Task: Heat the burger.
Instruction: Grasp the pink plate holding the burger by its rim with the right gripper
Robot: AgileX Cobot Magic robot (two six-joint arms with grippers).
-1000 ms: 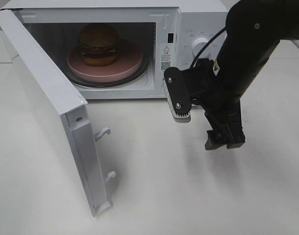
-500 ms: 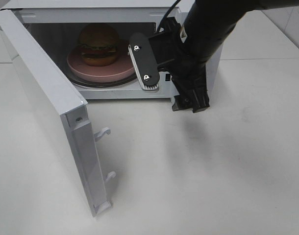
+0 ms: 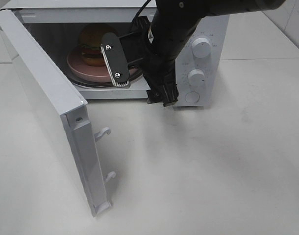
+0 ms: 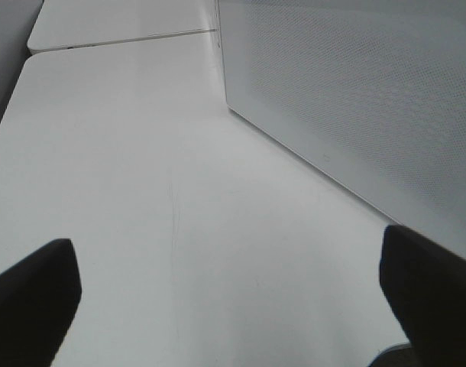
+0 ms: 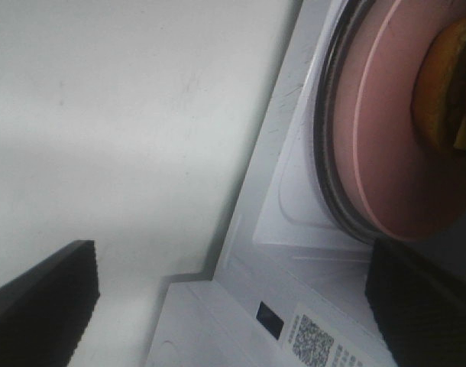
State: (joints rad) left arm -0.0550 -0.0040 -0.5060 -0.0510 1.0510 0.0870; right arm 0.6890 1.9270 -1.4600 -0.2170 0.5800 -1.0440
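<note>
Reaching into the open microwave toward the burger is, we judge, the step in hand, since the burger (image 3: 94, 45) already sits on the pink plate (image 3: 83, 68) inside the microwave (image 3: 203, 73), at the far left of the scene. We keep the right gripper (image 3: 139, 81) in front of the opening with its fingers (image 3: 115, 58) released and empty; the left gripper (image 4: 233, 302) also has spread fingers holding nothing. We should move the right gripper gently toward the burger on the pink plate.
</note>
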